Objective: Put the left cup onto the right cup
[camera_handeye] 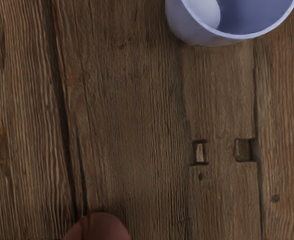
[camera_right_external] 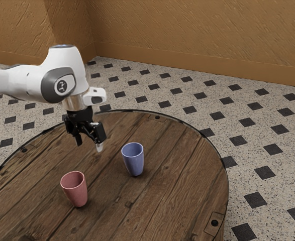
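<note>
pink cup (camera_right_external: 74, 188) upright | blue cup (camera_right_external: 132, 158) upright, apart | hand (camera_right_external: 89, 143) aloft, fingers spread

Domestic room, tiled floor (camera_right_external: 237, 103), orange walls (camera_right_external: 187, 30)

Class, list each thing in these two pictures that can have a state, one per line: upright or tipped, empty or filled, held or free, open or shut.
Pink tapered cup: upright on the table, free, nothing stacked on it.
Blue tapered cup: upright on the table, empty, free, apart from the pink one.
Black two-finger gripper: open, holding nothing, above the table.
Round wooden table: level, bearing both cups.
</note>
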Tool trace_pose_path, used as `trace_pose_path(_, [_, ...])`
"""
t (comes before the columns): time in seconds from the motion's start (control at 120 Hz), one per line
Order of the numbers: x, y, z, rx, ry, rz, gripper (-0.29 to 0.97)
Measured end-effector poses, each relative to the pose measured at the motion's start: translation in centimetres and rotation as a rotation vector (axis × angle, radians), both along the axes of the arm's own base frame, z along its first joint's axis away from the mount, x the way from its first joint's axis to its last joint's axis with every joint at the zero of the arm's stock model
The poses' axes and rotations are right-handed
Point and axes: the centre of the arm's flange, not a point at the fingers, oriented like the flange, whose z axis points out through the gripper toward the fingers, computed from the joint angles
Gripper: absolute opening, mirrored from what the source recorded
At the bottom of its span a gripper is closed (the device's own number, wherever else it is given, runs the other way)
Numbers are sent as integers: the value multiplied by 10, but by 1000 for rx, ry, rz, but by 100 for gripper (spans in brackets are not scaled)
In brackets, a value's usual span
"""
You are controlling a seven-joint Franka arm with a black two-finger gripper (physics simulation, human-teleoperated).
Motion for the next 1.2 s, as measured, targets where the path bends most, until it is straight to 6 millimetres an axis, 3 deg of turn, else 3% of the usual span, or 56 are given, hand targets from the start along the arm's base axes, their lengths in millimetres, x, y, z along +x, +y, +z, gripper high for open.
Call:
trace_pose_path(0.225, [-28,8,-9,-6,-19,35,68])
trace_pose_path(0.708, [-79,-34,-31,7,6,73,68])
trace_pose_path(1.2, [-79,-33,-50,-28,45,148,68])
